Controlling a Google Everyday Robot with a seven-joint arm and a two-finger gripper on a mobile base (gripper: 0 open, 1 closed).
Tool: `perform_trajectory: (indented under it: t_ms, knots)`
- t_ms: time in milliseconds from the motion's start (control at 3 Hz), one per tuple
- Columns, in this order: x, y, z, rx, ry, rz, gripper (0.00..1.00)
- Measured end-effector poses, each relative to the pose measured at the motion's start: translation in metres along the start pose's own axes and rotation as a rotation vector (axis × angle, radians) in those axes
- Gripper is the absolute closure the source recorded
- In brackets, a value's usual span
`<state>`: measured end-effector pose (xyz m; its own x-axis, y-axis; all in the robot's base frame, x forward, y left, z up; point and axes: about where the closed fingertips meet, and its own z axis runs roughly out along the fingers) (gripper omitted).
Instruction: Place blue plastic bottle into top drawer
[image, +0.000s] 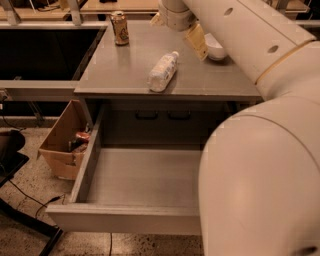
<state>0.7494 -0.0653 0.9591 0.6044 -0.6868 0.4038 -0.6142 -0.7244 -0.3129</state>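
The blue plastic bottle (162, 73) looks whitish, with a white cap. It lies on its side on the grey table (125, 75), near the front edge. My gripper (197, 42) hangs over the table's back right, behind and to the right of the bottle, apart from it and holding nothing. The top drawer (140, 180) is pulled out wide below the table, and the part of its inside that shows holds nothing. My arm (260, 150) covers the drawer's right part.
A brown-gold drink can (119, 27) stands at the table's back left. A white bowl (216, 47) sits at the back right, beside the gripper. A brown cardboard box (64, 142) with items stands on the floor left of the drawer.
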Motion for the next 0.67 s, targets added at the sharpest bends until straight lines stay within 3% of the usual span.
perform_trajectory:
  t_ms: [333,667]
  knots:
    - [0.002,-0.016,0.036,-0.024,0.019,-0.088,0.00]
    - [-0.023,-0.027,0.082,-0.039,-0.057,-0.167,0.01]
